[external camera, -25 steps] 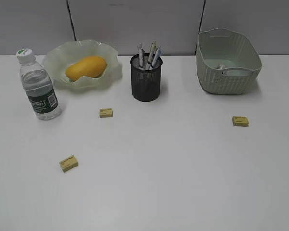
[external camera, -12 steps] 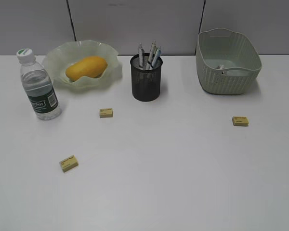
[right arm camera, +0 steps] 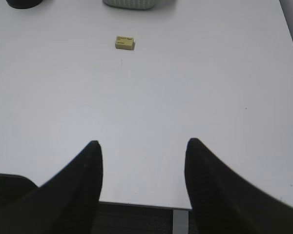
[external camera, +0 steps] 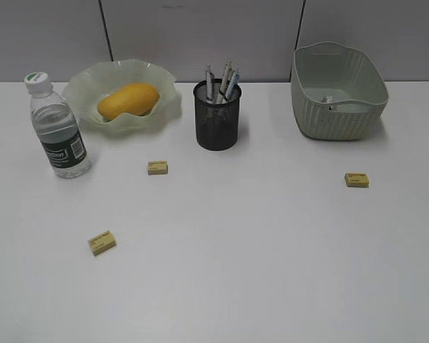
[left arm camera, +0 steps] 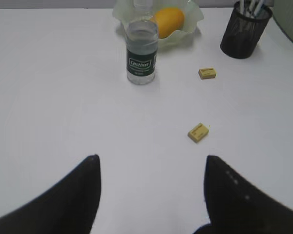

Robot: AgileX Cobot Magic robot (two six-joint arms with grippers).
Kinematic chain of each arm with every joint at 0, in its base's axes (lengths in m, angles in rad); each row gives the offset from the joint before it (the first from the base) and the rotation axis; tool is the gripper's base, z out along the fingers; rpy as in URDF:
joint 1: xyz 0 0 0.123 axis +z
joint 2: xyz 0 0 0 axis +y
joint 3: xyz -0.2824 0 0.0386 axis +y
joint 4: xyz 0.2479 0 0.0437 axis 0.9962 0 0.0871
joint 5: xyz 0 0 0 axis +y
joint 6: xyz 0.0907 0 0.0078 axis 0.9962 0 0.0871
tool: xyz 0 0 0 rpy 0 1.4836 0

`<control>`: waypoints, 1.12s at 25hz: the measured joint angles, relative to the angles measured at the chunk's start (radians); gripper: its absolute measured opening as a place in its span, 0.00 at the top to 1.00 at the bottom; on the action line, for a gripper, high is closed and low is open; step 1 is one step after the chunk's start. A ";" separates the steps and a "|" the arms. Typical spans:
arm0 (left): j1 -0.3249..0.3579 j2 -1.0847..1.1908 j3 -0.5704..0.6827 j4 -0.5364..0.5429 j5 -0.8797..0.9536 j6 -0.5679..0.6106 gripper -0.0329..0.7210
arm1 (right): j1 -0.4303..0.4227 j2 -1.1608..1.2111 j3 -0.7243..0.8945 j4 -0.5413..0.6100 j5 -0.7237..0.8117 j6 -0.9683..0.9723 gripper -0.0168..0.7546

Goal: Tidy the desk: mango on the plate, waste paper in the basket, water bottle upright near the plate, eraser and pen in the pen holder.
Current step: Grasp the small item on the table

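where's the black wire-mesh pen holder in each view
Exterior view: black wire-mesh pen holder at upper centre, right of the wavy pale green plate.
Left wrist view: top right corner.
Right wrist view: dark sliver at the top left edge.
Shared landmark: pale green woven-look basket.

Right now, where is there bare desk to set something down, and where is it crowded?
Bare: the front stretch of the desk and the middle, between the eraser and the right eraser. Crowded: the back row, where the water bottle, plate, pen holder and basket stand.
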 joint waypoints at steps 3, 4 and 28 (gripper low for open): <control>0.000 0.077 -0.040 -0.023 -0.069 0.003 0.29 | 0.000 0.000 0.000 0.000 0.000 0.000 0.42; 0.000 0.110 -0.050 -0.032 -0.095 0.012 0.29 | 0.000 0.000 0.000 0.000 0.000 0.000 0.42; -0.144 0.887 -0.313 -0.233 -0.166 0.109 0.30 | 0.000 0.000 0.000 0.002 0.000 0.000 0.43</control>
